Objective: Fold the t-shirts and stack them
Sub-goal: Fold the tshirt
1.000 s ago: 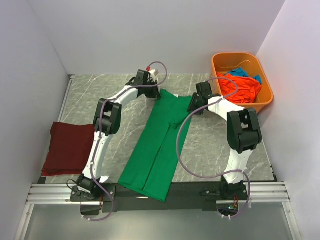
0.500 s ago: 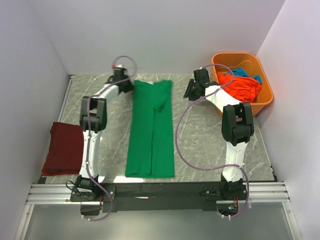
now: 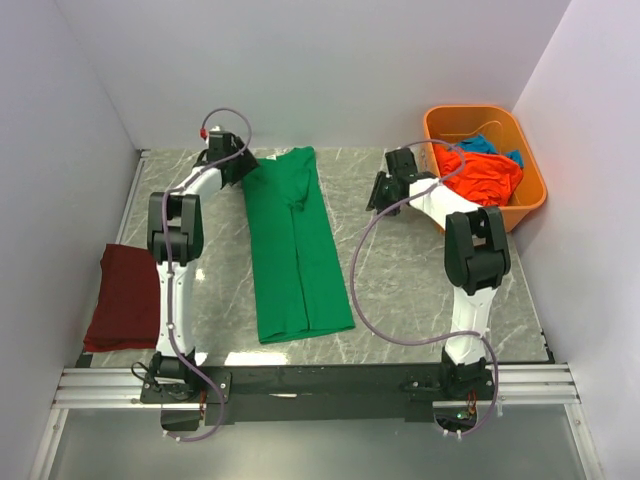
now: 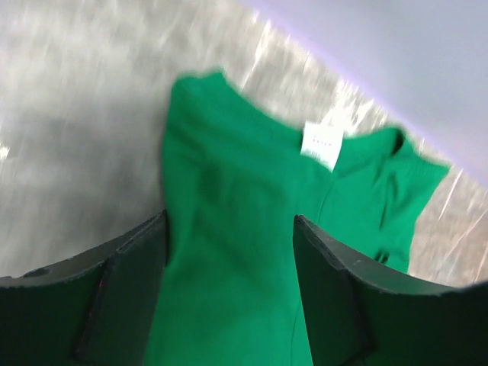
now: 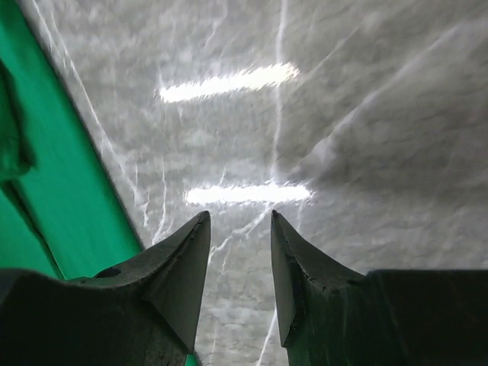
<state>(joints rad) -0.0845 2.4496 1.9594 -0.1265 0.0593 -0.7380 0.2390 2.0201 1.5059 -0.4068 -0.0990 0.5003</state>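
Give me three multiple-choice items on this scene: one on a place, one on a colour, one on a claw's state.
1. The maroon t-shirt lies: A mid-table; B at the left edge of the table; C against the far wall.
2. The long t-shirt mid-table is: A green; B blue; C orange.
3. The right claw is: A shut on cloth; B shut on nothing; C open.
Key: B, it sits by the left wall; A, green shows in every view; C, its jaws stand apart over bare marble.
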